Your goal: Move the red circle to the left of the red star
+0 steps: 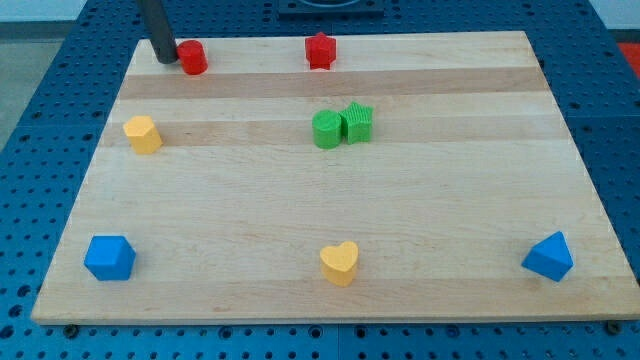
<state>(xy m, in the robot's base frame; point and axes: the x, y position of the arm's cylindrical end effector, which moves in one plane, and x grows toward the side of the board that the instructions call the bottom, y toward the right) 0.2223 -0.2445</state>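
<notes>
Red circle [193, 57] sat far on table [300, 240], well left of red star [319, 50]; so it already looked on right side for task, only far off; my tip [164, 58] stood just left of circle, maybe touching, good spot for push toward star; rod came straight down from top; no gripper here, only rod; green blocks [342, 126] sat nearer, out of way.

Single camera view, raised above the wooden board [330, 250] and looking obliquely down from its near edge toward the far edge. Board narrowing toward the view's top, nearly filling the frame at medium range. Blue perforated table [40, 150] visible around all sides. No second view, hence no shared region.
</notes>
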